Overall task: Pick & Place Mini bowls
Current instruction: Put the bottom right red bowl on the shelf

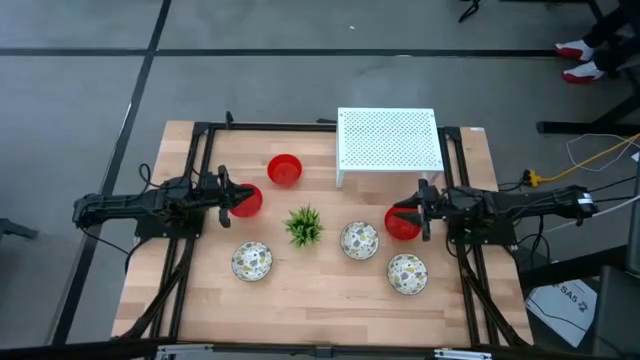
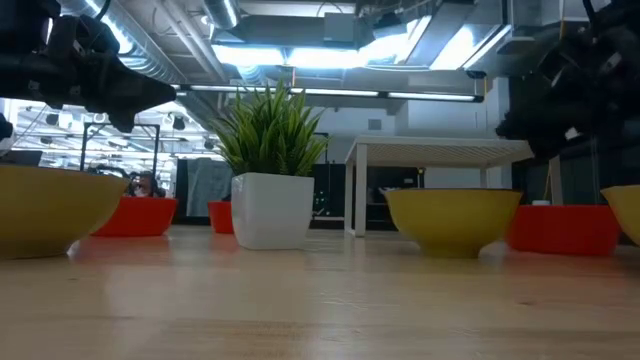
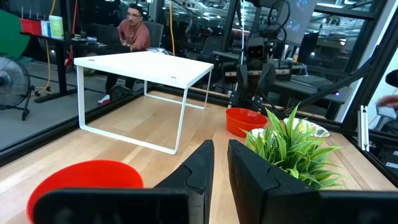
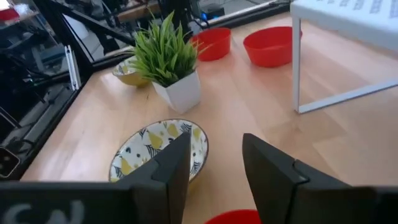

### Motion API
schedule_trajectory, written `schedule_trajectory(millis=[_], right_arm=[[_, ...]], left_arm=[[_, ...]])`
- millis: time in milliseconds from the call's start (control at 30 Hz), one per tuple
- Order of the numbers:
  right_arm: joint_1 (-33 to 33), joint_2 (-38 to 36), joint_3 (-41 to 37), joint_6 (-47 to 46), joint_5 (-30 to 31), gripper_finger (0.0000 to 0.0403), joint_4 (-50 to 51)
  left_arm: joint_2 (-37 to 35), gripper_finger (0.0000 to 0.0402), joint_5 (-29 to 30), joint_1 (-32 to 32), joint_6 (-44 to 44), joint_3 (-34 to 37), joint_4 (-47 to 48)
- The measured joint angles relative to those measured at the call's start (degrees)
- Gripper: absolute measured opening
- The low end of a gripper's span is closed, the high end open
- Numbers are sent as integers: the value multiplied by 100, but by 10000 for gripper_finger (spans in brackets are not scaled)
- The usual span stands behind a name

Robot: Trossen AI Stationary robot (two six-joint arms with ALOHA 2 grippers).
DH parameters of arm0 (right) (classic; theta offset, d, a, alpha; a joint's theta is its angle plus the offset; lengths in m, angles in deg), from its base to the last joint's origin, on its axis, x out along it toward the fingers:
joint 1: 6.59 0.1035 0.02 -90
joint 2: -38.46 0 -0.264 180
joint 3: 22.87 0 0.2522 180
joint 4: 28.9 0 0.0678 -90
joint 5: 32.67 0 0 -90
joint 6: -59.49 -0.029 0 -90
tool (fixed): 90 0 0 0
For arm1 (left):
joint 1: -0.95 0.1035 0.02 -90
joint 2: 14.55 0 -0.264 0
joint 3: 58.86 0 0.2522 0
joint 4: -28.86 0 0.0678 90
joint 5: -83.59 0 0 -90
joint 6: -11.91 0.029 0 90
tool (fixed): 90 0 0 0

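Left arm reaches in from the table's left side; left gripper (image 1: 228,196) sits at the near rim of a glossy red mini bowl (image 1: 246,201), above it. In the left wrist view the two dark fingers (image 3: 198,168) stand nearly together with only a thin gap and nothing between them; the red bowl's rim shows just below and beside them, not pinched.

Second plain red mini bowl (image 1: 285,169) lies further back, apart from the gripper, near the white perforated metal stand (image 1: 388,140). Cream-white speckled mini bowl (image 1: 252,261) rests toward the front edge of the light wooden table (image 1: 320,310).

Small green spiky plant in a white square pot (image 1: 304,226) stands mid-table. Another speckled cream bowl (image 1: 360,240) just right of it.

Third red mini bowl (image 1: 402,223) is at the right gripper (image 1: 413,214), which hovers over its rim. Right wrist view: fingers (image 4: 171,163) spread apart, nothing between them, red rim at the frame's bottom. Last speckled bowl (image 1: 407,273) sits in front of the right arm.
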Motion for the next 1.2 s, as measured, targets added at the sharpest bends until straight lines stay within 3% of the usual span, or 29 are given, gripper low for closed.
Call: schedule_trajectory(millis=[300, 633, 1200], right_arm=[[0, 635, 1797, -10, 5, 146, 2828], [236, 2496, 3267, 7, 13, 146, 3160], [1552, 5647, 5626, -7, 5, 146, 3179]], left_arm=[[1, 44, 0, 0, 1, 2, -1], [2, 40, -1, 0, 0, 2, -2], [2, 41, 0, -1, 0, 0, -2]])
